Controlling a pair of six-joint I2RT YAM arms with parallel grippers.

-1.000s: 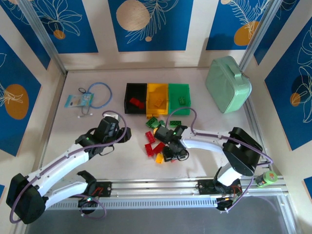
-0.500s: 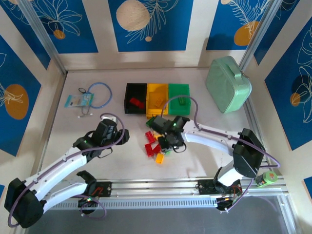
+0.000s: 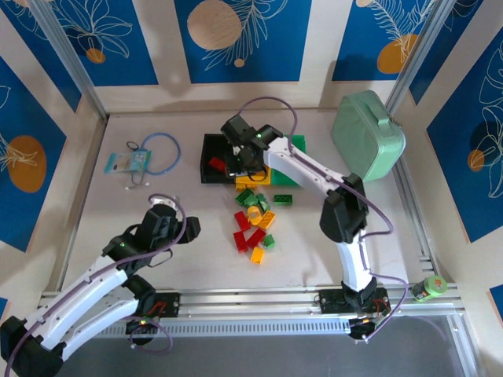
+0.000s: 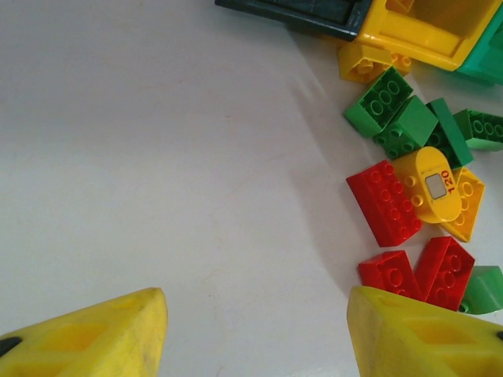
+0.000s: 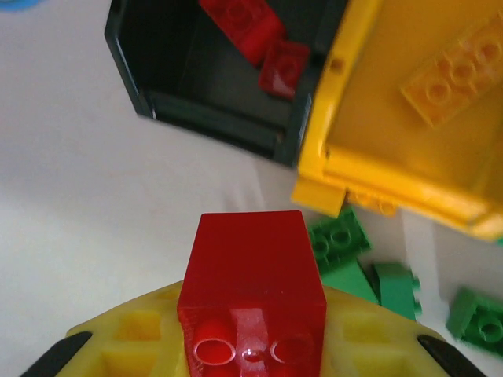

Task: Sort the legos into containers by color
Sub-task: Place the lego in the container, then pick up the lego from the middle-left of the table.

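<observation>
Right end effector (image 3: 236, 162) hangs over the black bin's (image 3: 205, 157) right edge. The yellow bin (image 3: 253, 177) and green bin (image 3: 288, 177) are to its right, and loose legos (image 3: 255, 224) lie nearer the bases. Left end effector (image 3: 187, 229) sits left of that pile.

From the left wrist, the fingers (image 4: 94, 338) stand spread and empty. Bare surface (image 4: 157, 157) stretches ahead and left, while red, green and yellow bricks crowd ahead-right.

From the right wrist, the fingers (image 5: 134, 342) pinch a red brick (image 5: 251, 275). The black bin's near wall lies just ahead, with two red bricks (image 5: 255, 35) inside.
</observation>
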